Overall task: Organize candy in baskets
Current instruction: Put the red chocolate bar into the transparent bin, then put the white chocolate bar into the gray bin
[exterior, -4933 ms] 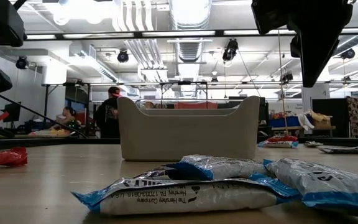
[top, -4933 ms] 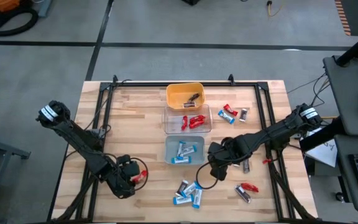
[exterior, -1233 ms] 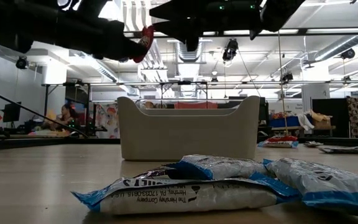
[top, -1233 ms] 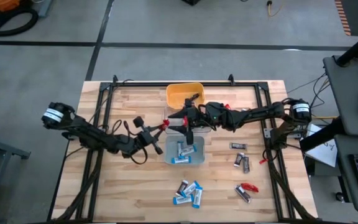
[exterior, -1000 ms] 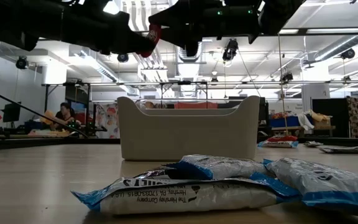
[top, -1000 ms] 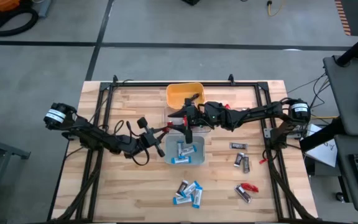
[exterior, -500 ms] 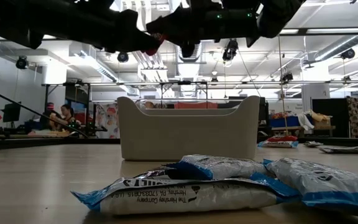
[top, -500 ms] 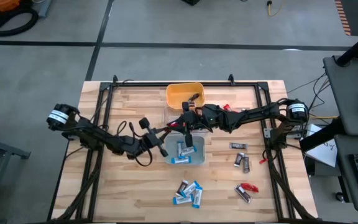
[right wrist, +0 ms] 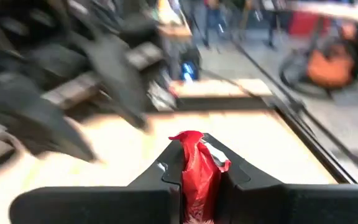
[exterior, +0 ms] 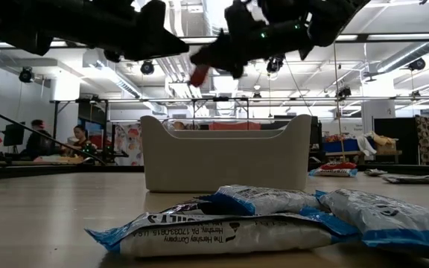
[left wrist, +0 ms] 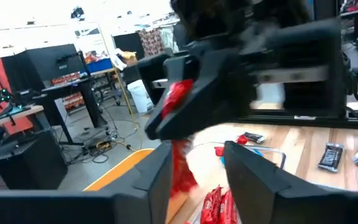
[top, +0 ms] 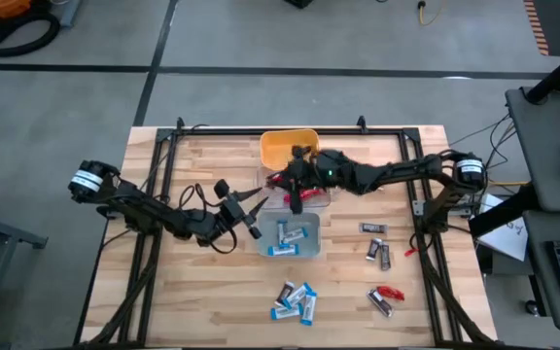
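A red candy [right wrist: 194, 163] hangs in the air over the clear basket [top: 317, 201], with my right gripper [top: 293, 185] shut on it. My left gripper [top: 255, 212] stands open just to the candy's left, fingers pointing at it, with nothing held. In the left wrist view the red candy [left wrist: 178, 109] shows beyond my open left gripper [left wrist: 197, 171]. The yellow-orange basket [top: 282, 152] is at the far side with a dark candy in it. The clear one holds red candies, and the grey-blue basket [top: 289, 236] holds blue ones. My right gripper pinches the red candy between its two fingers at the wrapper's upper end [left wrist: 180, 93]. The fingers [left wrist: 197, 68] reach in from the table's right, slanting down. The candy hangs below them, lifted clear above the clear basket.
Loose candies lie on the near half of the table: a blue-and-white cluster [top: 295, 299], dark ones [top: 378, 251] and a red one [top: 389, 292]. More lie right of the clear basket [top: 358, 177]. Black frame rails [top: 154, 233] run along the table's sides.
My right gripper has shut on the red candy that my left gripper held up. My left gripper has opened, let go and drawn back a little toward the table's left. My right gripper has carried the candy slightly toward the far edge.
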